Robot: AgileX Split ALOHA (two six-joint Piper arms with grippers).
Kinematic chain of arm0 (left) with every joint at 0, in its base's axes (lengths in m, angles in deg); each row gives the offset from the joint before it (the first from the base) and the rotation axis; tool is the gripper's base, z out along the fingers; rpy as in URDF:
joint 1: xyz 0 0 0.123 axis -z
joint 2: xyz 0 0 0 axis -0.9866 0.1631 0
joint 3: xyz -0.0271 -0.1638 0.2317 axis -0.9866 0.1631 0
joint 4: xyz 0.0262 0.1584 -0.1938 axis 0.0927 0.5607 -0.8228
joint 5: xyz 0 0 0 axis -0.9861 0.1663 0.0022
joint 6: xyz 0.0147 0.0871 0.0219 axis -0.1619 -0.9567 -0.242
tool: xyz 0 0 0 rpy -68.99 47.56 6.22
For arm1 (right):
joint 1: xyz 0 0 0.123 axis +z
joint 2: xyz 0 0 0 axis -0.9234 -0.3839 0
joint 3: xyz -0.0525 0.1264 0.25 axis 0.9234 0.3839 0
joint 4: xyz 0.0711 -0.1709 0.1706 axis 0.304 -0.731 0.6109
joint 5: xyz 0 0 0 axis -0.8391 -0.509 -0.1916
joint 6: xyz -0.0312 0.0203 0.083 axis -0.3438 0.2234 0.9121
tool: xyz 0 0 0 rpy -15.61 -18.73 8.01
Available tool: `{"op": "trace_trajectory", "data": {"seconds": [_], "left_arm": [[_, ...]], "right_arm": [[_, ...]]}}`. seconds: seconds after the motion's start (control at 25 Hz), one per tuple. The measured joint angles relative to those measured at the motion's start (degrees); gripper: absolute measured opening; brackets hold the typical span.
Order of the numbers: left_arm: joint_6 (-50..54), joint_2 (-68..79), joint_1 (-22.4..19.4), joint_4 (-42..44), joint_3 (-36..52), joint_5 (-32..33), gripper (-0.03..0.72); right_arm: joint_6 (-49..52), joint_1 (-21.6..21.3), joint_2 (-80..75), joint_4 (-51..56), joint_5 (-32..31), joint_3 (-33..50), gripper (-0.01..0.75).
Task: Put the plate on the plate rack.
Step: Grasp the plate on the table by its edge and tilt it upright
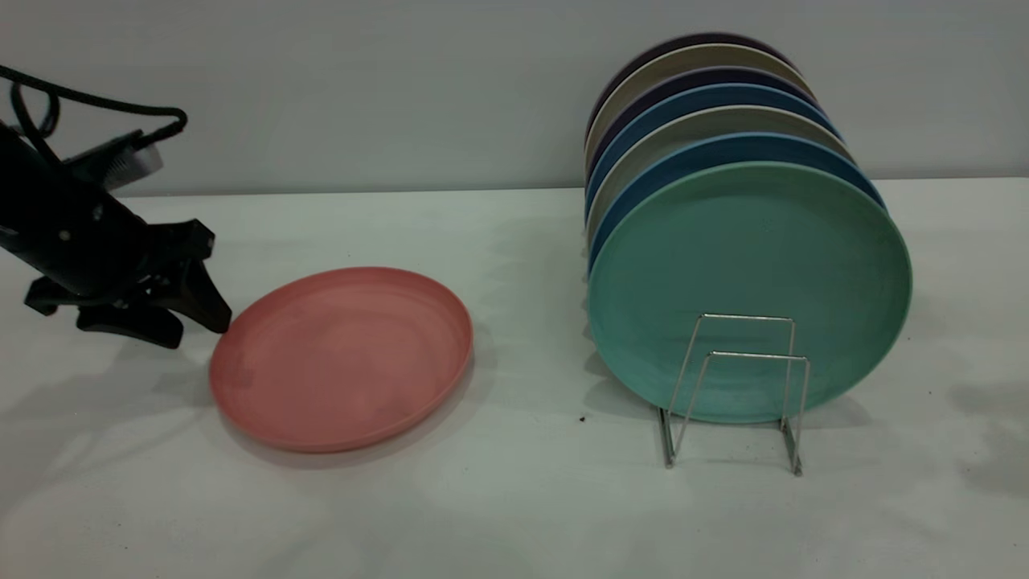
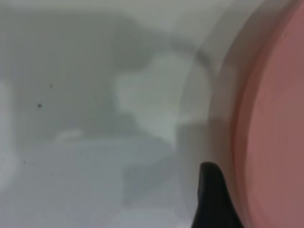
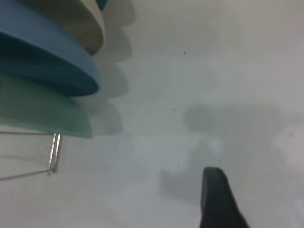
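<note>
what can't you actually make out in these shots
- Right gripper: missing from the exterior view; its wrist view shows one fingertip, cut off by the edge, so open or shut is unclear.
- Plate rack: rear loops hidden behind the teal plate.
- Left gripper: contact with the pink plate unclear.

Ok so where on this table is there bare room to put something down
Bare white table runs along the near edge, and between the flat salmon-pink plate and the silver wire plate rack. It is crowded at the rack's upright plates, teal-green plate frontmost, and where the left gripper sits by the pink plate's rim.
</note>
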Motion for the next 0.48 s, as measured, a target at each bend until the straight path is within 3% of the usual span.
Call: {"op": "trace_trajectory", "data": {"seconds": [0.48], "left_arm": [[-0.06,3.89,3.15,-0.94,-3.15,-0.55,0.459]], "right_arm": [[-0.07,0.0,0.0,0.01,0.23,0.0,0.446]]}}
